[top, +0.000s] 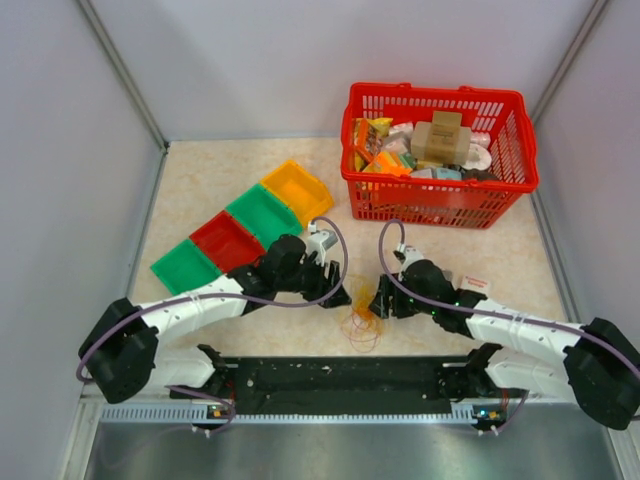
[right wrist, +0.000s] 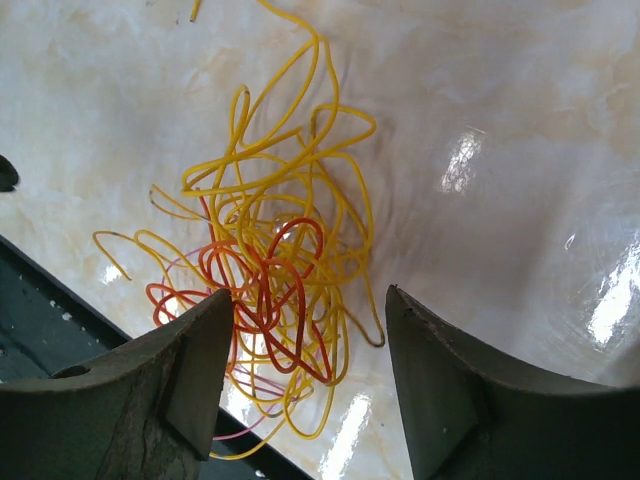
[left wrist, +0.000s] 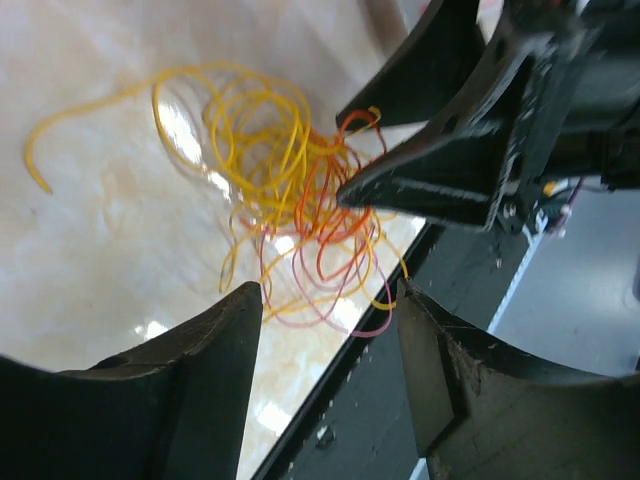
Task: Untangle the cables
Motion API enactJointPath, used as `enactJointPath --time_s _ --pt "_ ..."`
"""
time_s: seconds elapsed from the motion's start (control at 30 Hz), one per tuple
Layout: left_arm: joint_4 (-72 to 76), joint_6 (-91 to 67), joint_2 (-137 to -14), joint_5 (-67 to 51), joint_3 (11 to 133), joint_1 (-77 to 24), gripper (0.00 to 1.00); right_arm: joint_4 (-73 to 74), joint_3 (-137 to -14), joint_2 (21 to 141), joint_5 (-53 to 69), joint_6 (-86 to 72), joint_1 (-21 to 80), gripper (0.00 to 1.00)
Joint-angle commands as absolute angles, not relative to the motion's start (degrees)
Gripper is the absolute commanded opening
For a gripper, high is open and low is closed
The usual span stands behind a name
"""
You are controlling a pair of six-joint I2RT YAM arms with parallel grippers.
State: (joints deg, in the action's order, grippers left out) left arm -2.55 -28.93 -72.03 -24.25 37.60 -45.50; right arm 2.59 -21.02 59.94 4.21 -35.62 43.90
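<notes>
You get the top view from above and behind the arm bases, looking down and forward over the whole table (top: 230,165) from afar; each wrist view sits close above the table, looking out between its own fingers (left wrist: 180,390) (right wrist: 450,400); all three share the cables (top: 360,322) (left wrist: 290,200) (right wrist: 270,270); the left wrist view also catches the right gripper (left wrist: 342,150) from across the tangle.

Plain pale walls (top: 300,60) close in a beige marbled worktop (top: 250,165) on three sides. Its glossy surface throws back bright glare (right wrist: 460,160). A black rail (top: 340,380) runs along its near edge.
</notes>
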Motion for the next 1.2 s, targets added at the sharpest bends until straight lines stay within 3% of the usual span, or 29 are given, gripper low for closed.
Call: enactJointPath --time_s 0.0,0.13,0.23,0.33,0.5,0.73,0.93,0.97,1.07,1.17 --pt "6.42 -30.33 -72.59 -20.13 40.69 -45.7 0.6 -3.07 -21.45 61.7 2.2 -35.94 43.59 0.6" --pt "5.89 -31.02 -71.29 -18.02 39.47 -45.7 0.59 -9.91 -19.52 63.98 3.42 -37.18 43.68 0.46" --pt "5.89 -32.34 -67.33 -17.05 37.45 -45.7 0.58 -15.8 -17.85 65.65 6.75 -35.95 43.68 0.19" --pt "4.49 -32.26 -61.89 -16.26 36.91 -45.7 0.59 -17.32 -18.54 66.18 10.89 -32.1 43.77 0.01" --pt "0.62 -33.48 -55.21 -14.86 37.27 -45.7 0.61 -11.35 -22.67 61.71 19.66 -22.96 43.68 0.0" --pt "7.03 -34.72 -42.29 -12.4 30.77 -45.35 0.68 -7.03 -24.79 53.53 33.2 -15.12 43.59 0.0" --pt "5.53 -32.26 -42.8 -18.89 32.26 -42.28 0.69 -8.26 -25.66 49.84 41.21 -12.84 43.68 0.0" --pt "6.15 -32.26 -42.89 -19.77 31.91 -41.84 0.67 -8.0 -26.36 49.49 42.35 -12.48 43.51 0.0" --pt "9.3 -32.34 -42.63 -22.58 30.5 -40.0 0.4 -7.65 -28.56 49.48 45.6 -12.13 43.42 0.0" --pt "12.82 -34.36 -43.06 -26.35 28.75 -37.1 0.41 -7.65 -30.58 49.48 47.63 -12.92 43.42 0.0"
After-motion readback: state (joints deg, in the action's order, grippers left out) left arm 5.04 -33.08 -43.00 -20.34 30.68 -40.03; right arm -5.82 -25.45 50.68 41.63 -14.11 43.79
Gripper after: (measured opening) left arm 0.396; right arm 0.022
